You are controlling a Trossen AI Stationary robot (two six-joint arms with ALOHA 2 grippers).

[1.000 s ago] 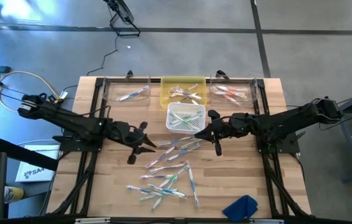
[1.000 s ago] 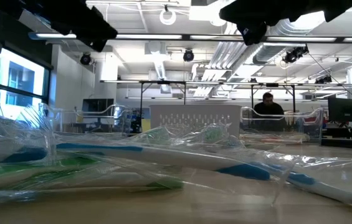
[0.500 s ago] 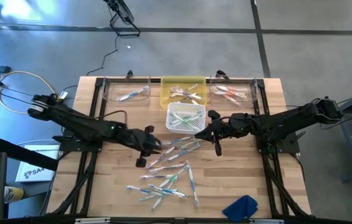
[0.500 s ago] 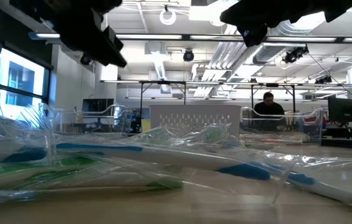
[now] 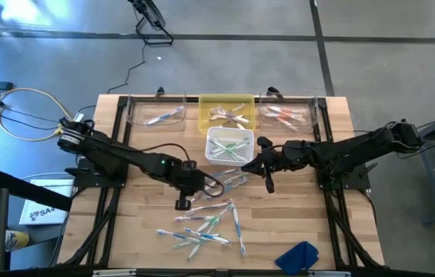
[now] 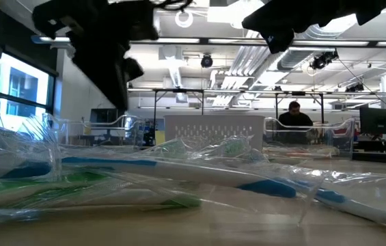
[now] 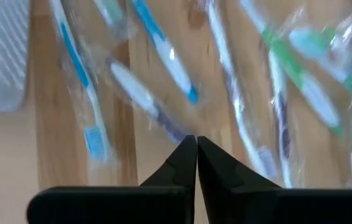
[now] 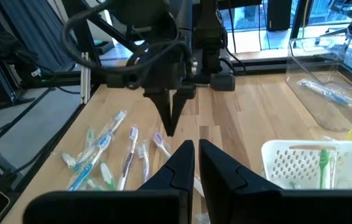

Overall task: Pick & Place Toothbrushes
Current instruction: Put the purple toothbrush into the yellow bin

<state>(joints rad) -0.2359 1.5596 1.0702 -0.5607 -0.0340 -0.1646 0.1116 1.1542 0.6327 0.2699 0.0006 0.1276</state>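
Item: toothbrushes (image 5: 209,211), wrapped, loose pile on table (image 5: 332,238) centre-front, between the arms; more sit sorted in the bins (image 5: 222,113) at the far edge.

L gripper (image 5: 190,178): over pile's far-left edge, fingers pressed together, tips pointing down. Nearest brushes lie directly under and just ahead of the tips; long axes mostly slanted across the finger line.

R gripper (image 5: 257,162): beside white basket (image 5: 229,146), fingers together, waiting.

Nearer arm: L. Likely needs to spread fingers before descent.

In the left wrist view the wrapped toothbrushes (image 7: 157,59) are smeared by blur, and the white basket (image 7: 1,56) is cut off at the edge.
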